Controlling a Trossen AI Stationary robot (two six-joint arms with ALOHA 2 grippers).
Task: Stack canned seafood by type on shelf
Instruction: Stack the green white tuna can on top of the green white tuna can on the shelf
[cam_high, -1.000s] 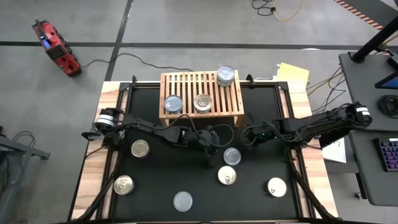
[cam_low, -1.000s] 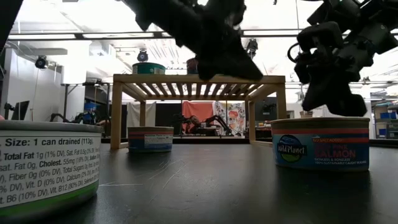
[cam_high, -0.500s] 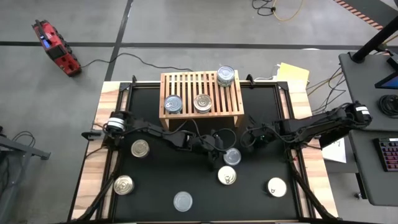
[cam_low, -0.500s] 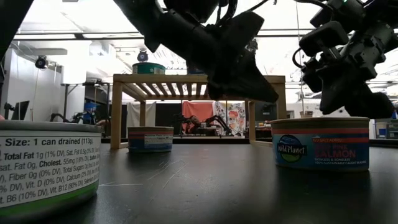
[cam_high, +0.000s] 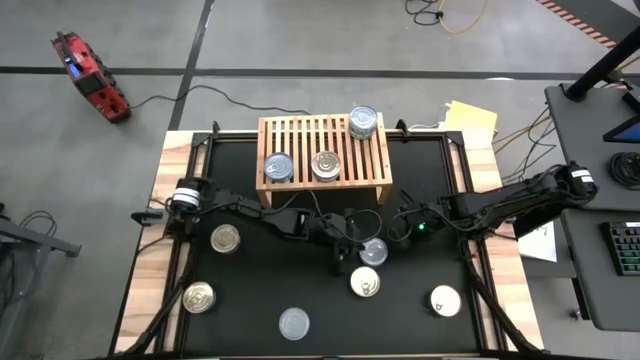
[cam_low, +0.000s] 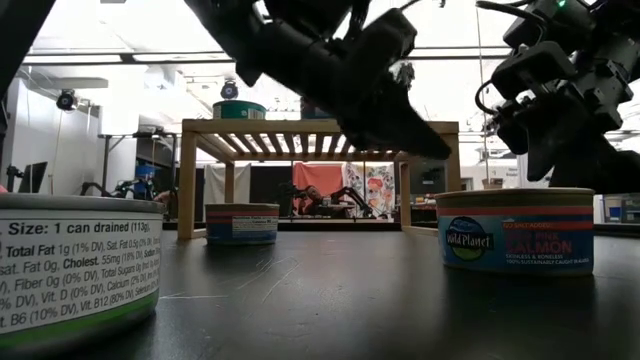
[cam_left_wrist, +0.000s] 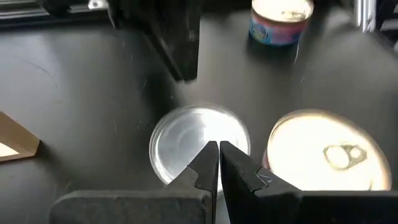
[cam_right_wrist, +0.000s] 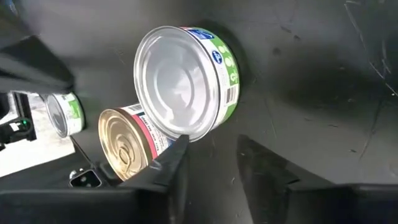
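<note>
The black-topped table (cam_high: 300, 200) carries the shelf (cam_high: 324, 150), a light-wood slatted rack standing at the middle of its far edge. Three lots of tins sit on the shelf top: a stack of two at the far right corner (cam_high: 363, 122), a gold-lidded tin (cam_high: 325, 165) at the near middle, and a silver-lidded tin (cam_high: 278, 167) beside it to the left.

Both dark arms reach in low over the table centre. The left gripper (cam_high: 345, 255) sits just beside the silver-lidded can (cam_high: 373, 251) in front of the shelf; in the left wrist view its fingers (cam_left_wrist: 205, 163) are pressed together, tips over that can's lid (cam_left_wrist: 186, 140), holding nothing. The right gripper (cam_high: 400, 225) hangs near the same can from the other side; in the right wrist view its fingers (cam_right_wrist: 177, 158) stand slightly apart with nothing between them, the green-labelled can (cam_right_wrist: 183, 81) just ahead.

The remaining loose tins on the table:
- whitish-lidded tin (cam_high: 365, 282), just nearer than the centre can
- whitish tin (cam_high: 445, 300), near right
- silver tin (cam_high: 294, 323), near edge
- gold tin (cam_high: 199, 297), near left
- gold tin (cam_high: 226, 238), left side
</note>
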